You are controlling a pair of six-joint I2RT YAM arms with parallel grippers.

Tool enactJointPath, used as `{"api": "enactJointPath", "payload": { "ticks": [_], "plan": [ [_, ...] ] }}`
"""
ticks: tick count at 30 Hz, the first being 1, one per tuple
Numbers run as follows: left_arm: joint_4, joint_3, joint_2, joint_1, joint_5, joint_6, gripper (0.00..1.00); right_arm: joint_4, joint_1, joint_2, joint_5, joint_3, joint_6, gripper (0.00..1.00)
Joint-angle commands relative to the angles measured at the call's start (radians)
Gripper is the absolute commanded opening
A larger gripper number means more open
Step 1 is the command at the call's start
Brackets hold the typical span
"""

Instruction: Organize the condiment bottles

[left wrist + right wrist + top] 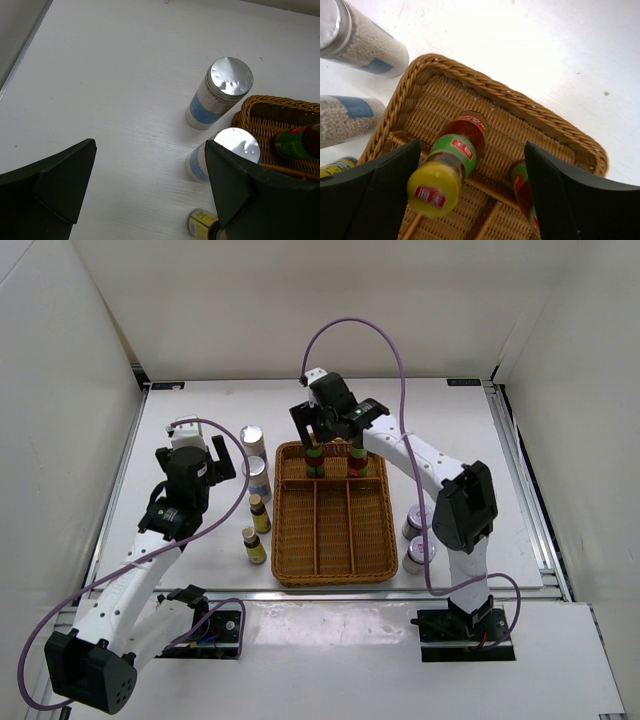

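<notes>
Progress: two of eight are in. The left tall bottle (315, 460) and right tall bottle (357, 460) stand upright side by side at the far end of the wicker tray (330, 581); I can't tell which cells.

Right claw (471, 150) hangs over that pair, fingers spread. The left tall bottle sits between them, closer to one finger, and it doesn't look pinched.

Left claw (150, 145) is spread wide with nothing in it, hovering over the surface (200, 405) near the shakers.

Left to do, all out on the surface:
- far shaker (252, 438) and near shaker (258, 478), just beside the tray's left rim
- two tiny yellow bottles (260, 512), left of the tray and nearer the arm bases
- two silver-lidded jars (418, 523), right of the tray by the right arm

My read: about a quarter done, shakers likely next for the left arm.
</notes>
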Motion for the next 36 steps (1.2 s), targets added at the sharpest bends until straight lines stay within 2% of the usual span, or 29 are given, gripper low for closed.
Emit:
{"api": "enactJointPath", "payload": {
  "ticks": [1, 3, 6, 7, 9, 12, 13, 20, 25, 31, 36],
  "plan": [
    [0.016, -0.005, -0.005, -0.001, 0.01, 0.0, 1.0, 0.002, -0.004, -0.111, 0.059, 0.055, 0.009, 0.88],
    [0.016, -0.005, -0.005, -0.001, 0.01, 0.0, 1.0, -0.038, -0.004, -0.134, 0.087, 0.124, 0.009, 0.93],
    [0.016, -0.005, -0.005, -0.001, 0.01, 0.0, 1.0, -0.112, -0.004, -0.239, 0.203, 0.16, 0.009, 0.93],
    [0.016, -0.005, -0.005, -0.001, 0.01, 0.0, 1.0, -0.121, -0.004, -0.273, 0.229, 0.143, 0.009, 0.93],
    [0.016, -0.005, -0.005, -0.001, 0.01, 0.0, 1.0, -0.135, -0.013, -0.388, 0.302, 0.059, 0.02, 1.0],
    [0.016, -0.005, -0.005, -0.001, 0.01, 0.0, 1.0, -0.184, -0.076, -0.537, 0.326, -0.055, 0.09, 1.0],
    [0.016, -0.005, -0.005, -0.001, 0.019, 0.0, 1.0, -0.236, -0.103, -0.569, 0.335, -0.131, 0.163, 1.0],
    [0.016, -0.005, 0.005, -0.001, 0.03, -0.009, 1.0, -0.415, -0.356, -0.741, 0.176, -0.504, 0.331, 1.0],
    [0.016, -0.005, 0.014, -0.001, 0.04, -0.009, 1.0, -0.365, -0.424, -0.765, 0.041, -0.72, 0.379, 1.0],
    [0.016, -0.005, 0.023, -0.011, 0.04, -0.009, 1.0, -0.295, -0.498, -0.677, -0.134, -0.836, 0.391, 1.0],
    [0.016, -0.005, 0.023, -0.011, 0.04, -0.009, 1.0, -0.241, -0.498, -0.621, -0.186, -0.879, 0.4, 1.0]
  ]
}}
